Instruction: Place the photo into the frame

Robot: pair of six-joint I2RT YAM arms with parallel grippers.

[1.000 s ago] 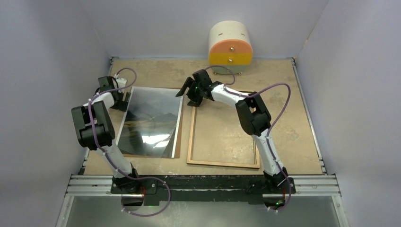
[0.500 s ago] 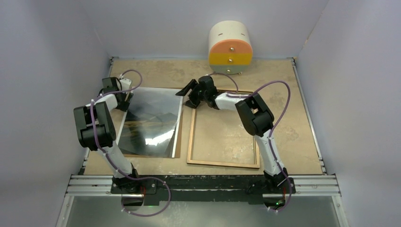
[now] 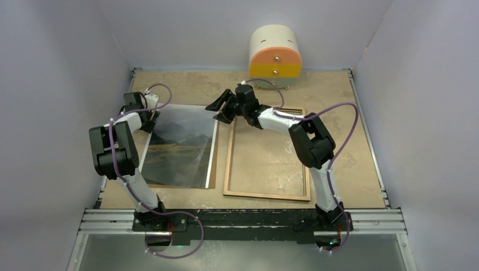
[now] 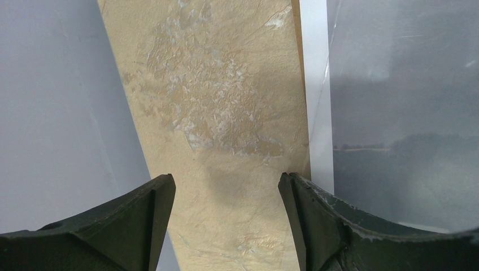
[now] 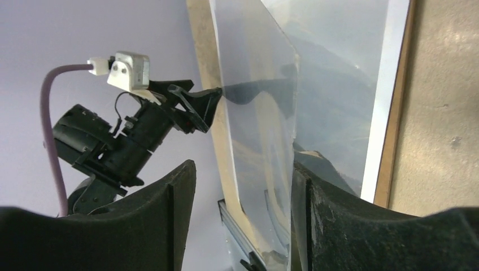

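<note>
The photo (image 3: 183, 148) lay at 9 o'clock of the empty frame (image 3: 266, 196), not yet inserted; the left gripper (image 4: 226, 183) and the right gripper (image 5: 243, 169) gaped at its 11 and 1 o'clock corners, nothing gripped yet.

Right claw (image 3: 213, 113) now sits left of the frame's (image 3: 229, 164) far-left corner, at the photo's (image 3: 181, 152) far-right corner, its jaws narrower than before. Left claw (image 3: 150, 119) sits slightly farther in at the photo's far-left corner. The bright glare on the photo's near half is gone.
</note>
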